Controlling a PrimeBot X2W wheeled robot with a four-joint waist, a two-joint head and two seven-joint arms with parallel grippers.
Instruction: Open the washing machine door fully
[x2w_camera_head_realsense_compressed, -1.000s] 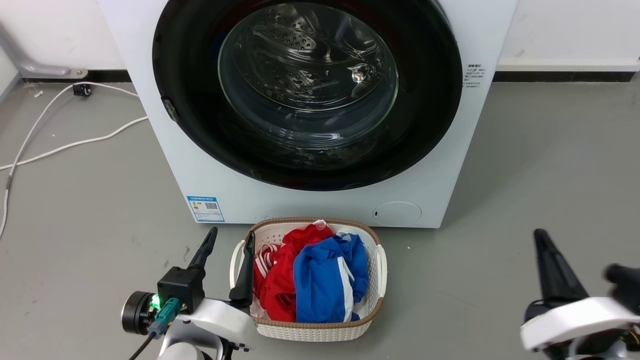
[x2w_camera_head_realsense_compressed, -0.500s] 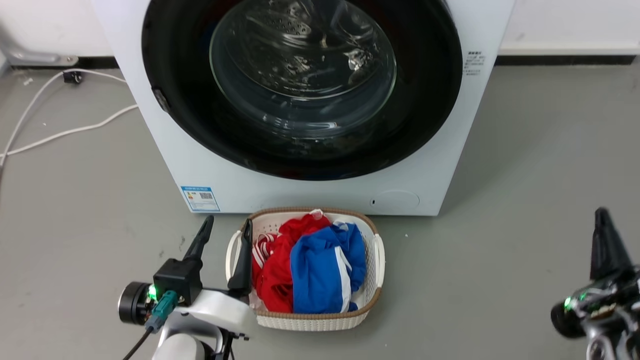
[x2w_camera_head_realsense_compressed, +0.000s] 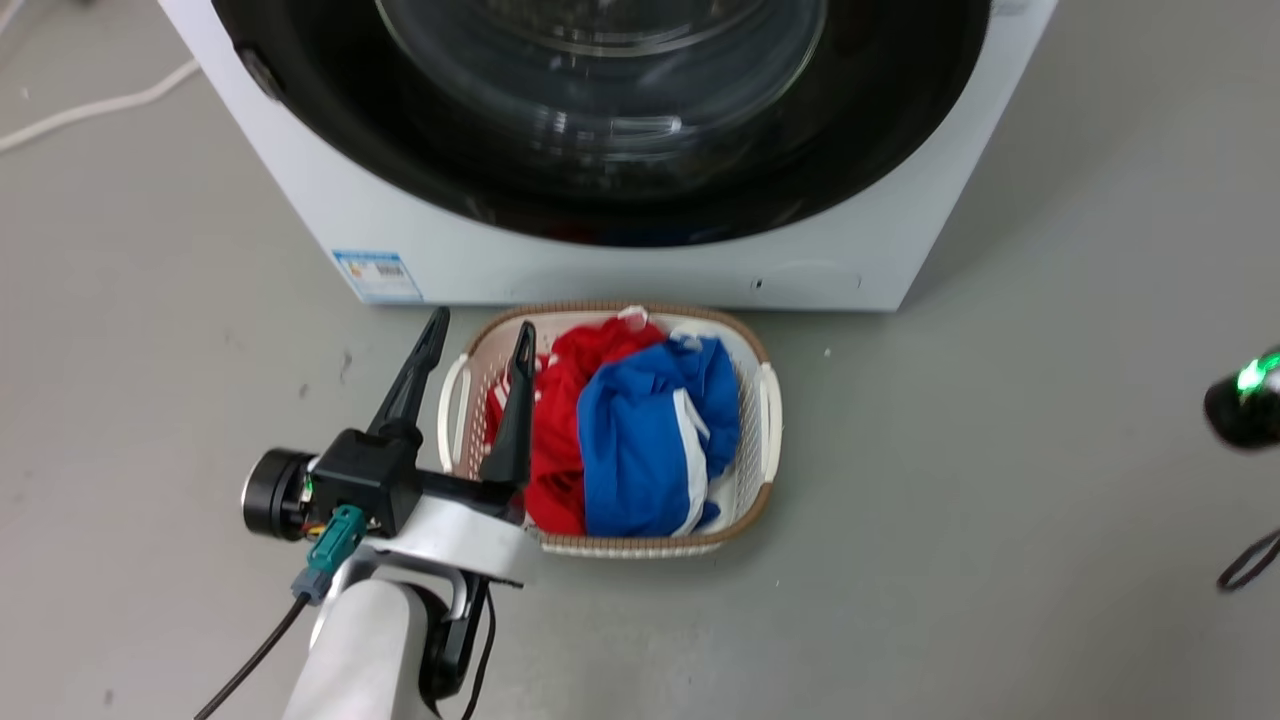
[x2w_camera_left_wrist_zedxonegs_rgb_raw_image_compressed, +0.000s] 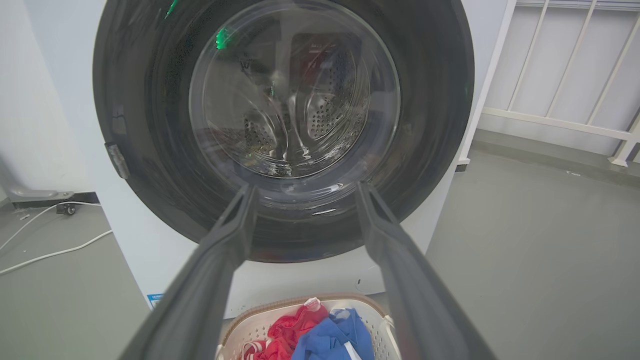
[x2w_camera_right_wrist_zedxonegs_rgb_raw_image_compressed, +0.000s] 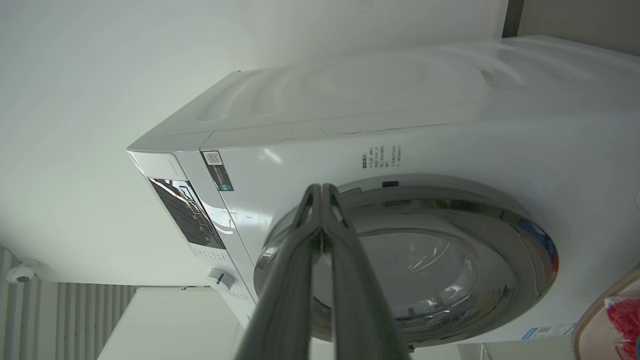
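The washing machine (x2w_camera_head_realsense_compressed: 600, 272) is a white box at the top of the head view. Its round glossy black door (x2w_camera_head_realsense_compressed: 420, 150) lies flat against the front, with clear glass at its centre. My left gripper (x2w_camera_head_realsense_compressed: 480, 330) is open and empty, low over the left end of a laundry basket. In the left wrist view the left gripper (x2w_camera_left_wrist_zedxonegs_rgb_raw_image_compressed: 305, 189) points at the lower part of the door (x2w_camera_left_wrist_zedxonegs_rgb_raw_image_compressed: 150, 150), apart from it. The right wrist view is turned sideways. There my right gripper (x2w_camera_right_wrist_zedxonegs_rgb_raw_image_compressed: 320, 190) is shut on nothing, aimed at the rim of the door (x2w_camera_right_wrist_zedxonegs_rgb_raw_image_compressed: 450, 250).
A white basket (x2w_camera_head_realsense_compressed: 765, 400) of red and blue clothes stands on the grey floor against the machine's front. White cables (x2w_camera_left_wrist_zedxonegs_rgb_raw_image_compressed: 50, 252) lie on the floor to the left. A white railing (x2w_camera_left_wrist_zedxonegs_rgb_raw_image_compressed: 555, 125) stands to the right. The control panel (x2w_camera_right_wrist_zedxonegs_rgb_raw_image_compressed: 185, 210) and knob (x2w_camera_right_wrist_zedxonegs_rgb_raw_image_compressed: 220, 277) are on the machine's top front.
The head camera has tilted down, so the machine has slid up the picture. My right gripper has left the lower right of the head view. The left gripper stays by the basket.
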